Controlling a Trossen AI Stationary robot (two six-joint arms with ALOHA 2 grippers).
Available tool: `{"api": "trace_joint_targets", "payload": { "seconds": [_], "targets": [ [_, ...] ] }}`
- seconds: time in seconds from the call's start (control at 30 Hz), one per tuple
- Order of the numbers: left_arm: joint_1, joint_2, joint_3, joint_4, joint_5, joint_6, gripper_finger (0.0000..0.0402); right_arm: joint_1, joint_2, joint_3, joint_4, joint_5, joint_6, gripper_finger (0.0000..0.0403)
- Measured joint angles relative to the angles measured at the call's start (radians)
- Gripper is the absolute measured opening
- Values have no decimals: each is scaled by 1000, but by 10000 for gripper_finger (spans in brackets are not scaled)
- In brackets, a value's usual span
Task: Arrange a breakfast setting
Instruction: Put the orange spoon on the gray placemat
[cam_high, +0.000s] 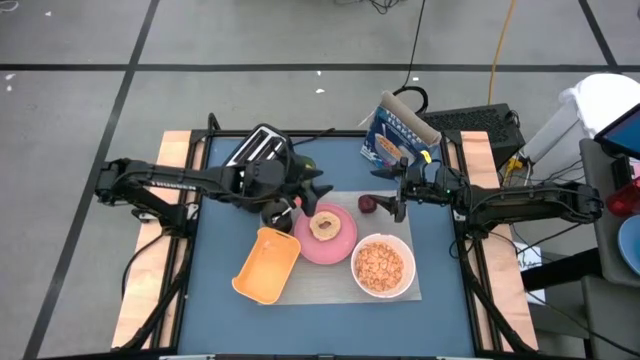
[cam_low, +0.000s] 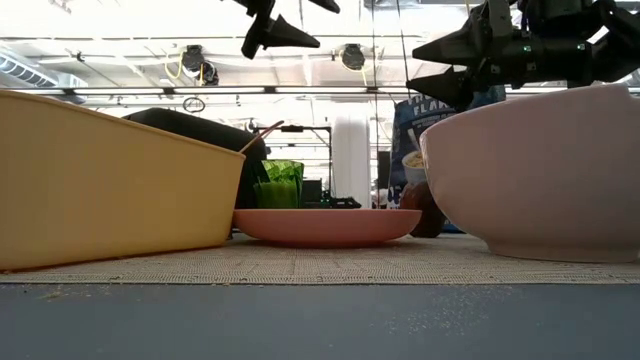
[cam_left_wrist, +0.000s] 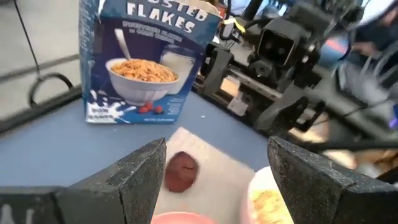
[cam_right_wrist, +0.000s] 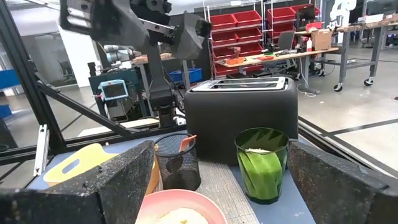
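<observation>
A grey mat (cam_high: 330, 290) lies in the middle of the table. On it stand a pink plate (cam_high: 342, 245) with a toasted bagel (cam_high: 325, 225) and a white bowl (cam_high: 382, 266) of tan cereal. A small dark-red fruit (cam_high: 367, 204) lies on the mat's far part, also seen in the left wrist view (cam_left_wrist: 181, 172). My left gripper (cam_high: 318, 186) hangs open above the plate's far left rim, and its fingers (cam_left_wrist: 146, 168) have nothing between them. My right gripper (cam_high: 392, 194) hangs open just right of the fruit, well above the table (cam_low: 440, 65).
A yellow tray (cam_high: 266, 265) lies on the mat's left edge. A black-and-silver toaster (cam_high: 262, 148), a green cup (cam_right_wrist: 261, 163) and a black mesh cup (cam_right_wrist: 177, 163) stand at the far left. A cereal box (cam_high: 398, 133) stands at the far right.
</observation>
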Motion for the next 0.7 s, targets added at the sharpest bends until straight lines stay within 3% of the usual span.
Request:
{"api": "trace_joint_targets", "payload": {
  "seconds": [0.23,0.5,0.7],
  "targets": [
    [-4,0,0,-186,27,176,283,0,0,0,-1,0,-1,354],
    [-44,0,0,-543,24,190,283,0,0,0,-10,0,-1,354],
    [-62,17,0,-609,-20,190,283,0,0,0,-15,0,-1,354]
  ]
}}
